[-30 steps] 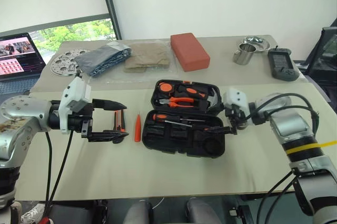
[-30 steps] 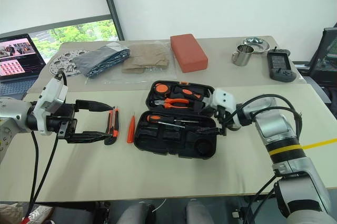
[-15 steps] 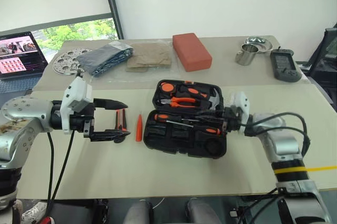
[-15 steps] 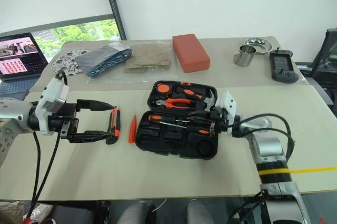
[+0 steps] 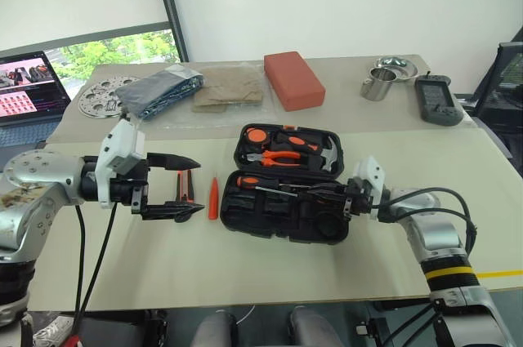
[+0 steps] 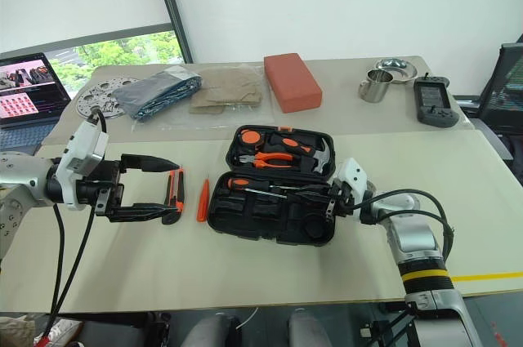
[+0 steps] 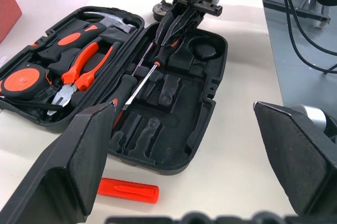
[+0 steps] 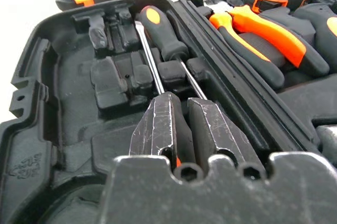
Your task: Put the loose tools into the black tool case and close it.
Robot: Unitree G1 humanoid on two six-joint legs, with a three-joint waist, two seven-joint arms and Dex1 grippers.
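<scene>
Silver arms, black cables, seemingly scuffed black pincer.

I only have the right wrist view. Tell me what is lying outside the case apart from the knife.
Observer: The slim orange tool lies on the table, just left of the black tool case.
Operator: Report the left gripper.
Observer: The left gripper hovers open, beside the utility knife.
Operator: Name what sits beyond the case.
Observer: A red block, on the far table.
</scene>
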